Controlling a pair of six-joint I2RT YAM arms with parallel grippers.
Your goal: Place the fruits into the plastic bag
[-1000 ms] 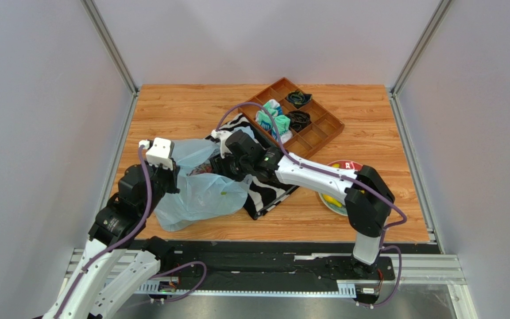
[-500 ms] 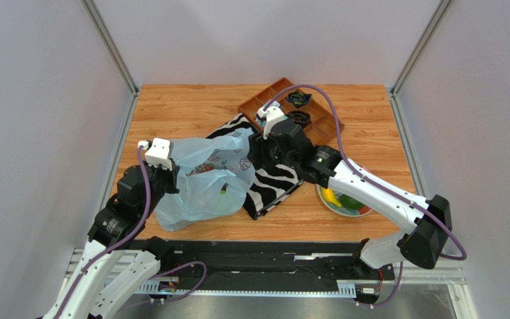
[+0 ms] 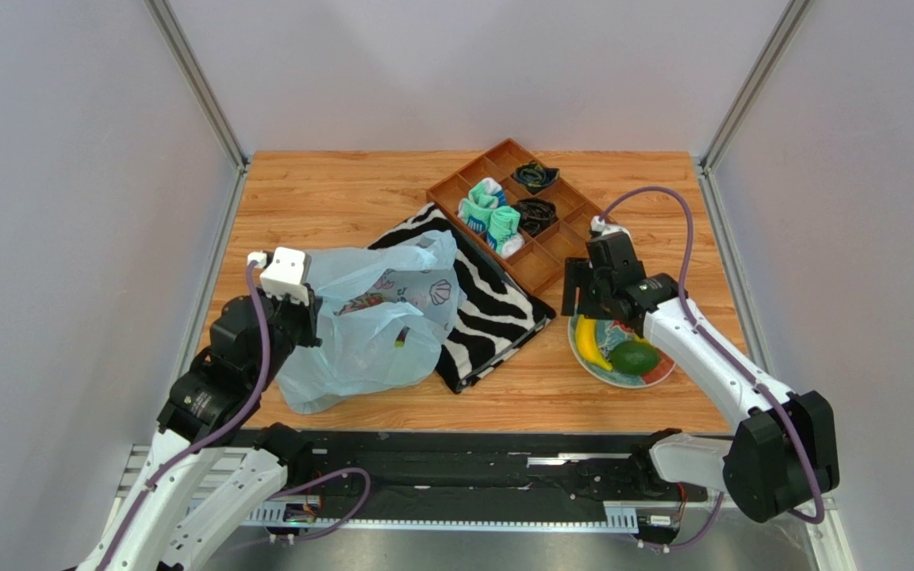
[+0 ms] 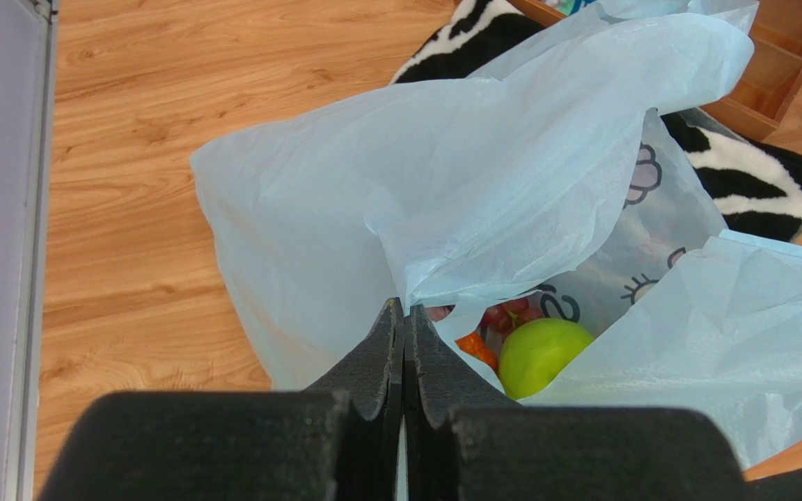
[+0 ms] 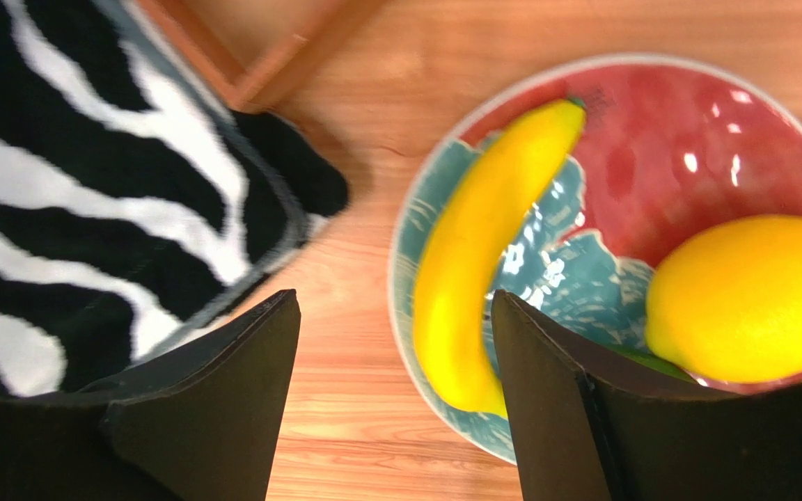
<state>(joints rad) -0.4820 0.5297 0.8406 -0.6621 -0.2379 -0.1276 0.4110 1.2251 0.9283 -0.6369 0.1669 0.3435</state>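
Note:
The light-blue plastic bag (image 3: 367,327) lies at the left, partly on the zebra cloth. My left gripper (image 3: 305,319) is shut on the bag's rim (image 4: 447,282) and holds the mouth open. Inside, the left wrist view shows a green apple (image 4: 541,355) and red-purple grapes (image 4: 505,316). My right gripper (image 3: 581,297) is open and empty above the left edge of a plate (image 3: 661,374). The plate (image 5: 688,115) holds a yellow banana (image 5: 489,251), a yellow lemon (image 5: 756,297) and a dark green round fruit (image 3: 635,357). The banana (image 3: 591,343) lies just inside the right finger (image 5: 541,386).
The black-and-white zebra cloth (image 3: 492,309) lies between the bag and the plate. A brown wooden compartment tray (image 3: 563,244) at the back holds teal-and-white rolled socks (image 3: 492,217) and dark items. Grey walls stand on both sides.
My right arm has pulled out of the bag's mouth and swung right across the zebra cloth to above the plate. The left gripper and bag have stayed put.

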